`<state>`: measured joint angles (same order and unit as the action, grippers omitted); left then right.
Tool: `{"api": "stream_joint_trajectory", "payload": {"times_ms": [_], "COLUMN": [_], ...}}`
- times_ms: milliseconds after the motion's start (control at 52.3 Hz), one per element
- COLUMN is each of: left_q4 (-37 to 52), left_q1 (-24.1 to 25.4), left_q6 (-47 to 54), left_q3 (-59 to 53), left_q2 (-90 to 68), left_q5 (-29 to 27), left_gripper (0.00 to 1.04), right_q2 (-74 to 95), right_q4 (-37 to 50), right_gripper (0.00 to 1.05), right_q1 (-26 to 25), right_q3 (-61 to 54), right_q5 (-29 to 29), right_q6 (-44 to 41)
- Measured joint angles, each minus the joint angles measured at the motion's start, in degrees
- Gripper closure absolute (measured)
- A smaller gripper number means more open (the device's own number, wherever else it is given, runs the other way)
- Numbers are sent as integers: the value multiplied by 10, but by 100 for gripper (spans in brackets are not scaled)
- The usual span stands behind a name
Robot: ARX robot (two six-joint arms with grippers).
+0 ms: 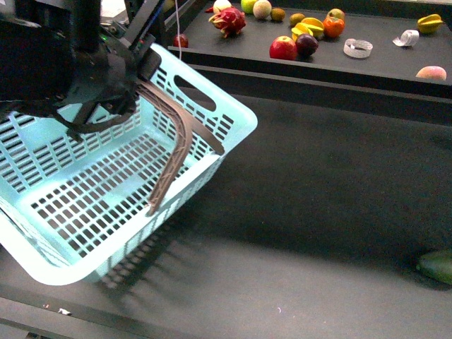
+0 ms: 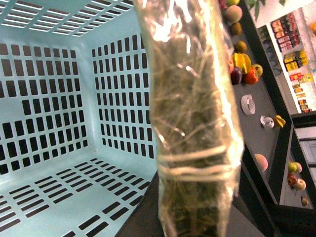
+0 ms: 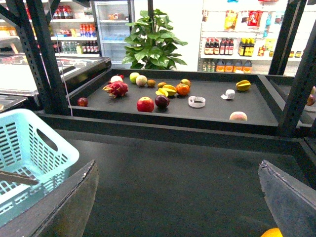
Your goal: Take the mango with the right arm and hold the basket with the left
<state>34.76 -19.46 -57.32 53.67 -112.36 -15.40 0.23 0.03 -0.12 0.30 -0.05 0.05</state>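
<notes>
The light turquoise basket [image 1: 85, 191] hangs tilted above the left side of the dark table. My left gripper [image 1: 135, 88] is shut on its grey-brown handle [image 1: 180, 138] at the upper rim. In the left wrist view the tape-wrapped handle [image 2: 192, 123] fills the middle, with the basket's slotted inside [image 2: 59, 98] behind it and nothing in it. My right gripper [image 3: 180, 197] stands open over bare table, its fingers [image 3: 291, 197] wide apart. Only a yellow-orange sliver of the mango [image 3: 272, 232] shows, at the frame's edge by one finger. The mango is out of the front view.
A dark green fruit [image 1: 438, 266] lies at the table's right edge. Behind a raised ledge, a black shelf [image 1: 374, 60] holds a dragon fruit [image 1: 229, 21], a red apple [image 1: 283, 48], star fruit [image 1: 429, 22], a peach [image 1: 431, 73] and tape rolls [image 1: 358, 48].
</notes>
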Motion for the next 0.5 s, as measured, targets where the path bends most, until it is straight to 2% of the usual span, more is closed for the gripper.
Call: {"api": "stream_joint_trajectory", "payload": {"times_ms": [287, 497], "left_q4": [111, 155], "left_q1": [-37, -70], "left_q6": [233, 349], "left_q3": [-133, -208], "left_q2": [132, 195], "left_q5": [37, 63], "left_gripper": [99, 99], "right_q2": [0, 0], "right_q4": [0, 0], "right_gripper": [8, 8], "right_q1": [0, 0], "right_q3": [0, 0], "right_q5": [0, 0], "right_q6": [0, 0]}}
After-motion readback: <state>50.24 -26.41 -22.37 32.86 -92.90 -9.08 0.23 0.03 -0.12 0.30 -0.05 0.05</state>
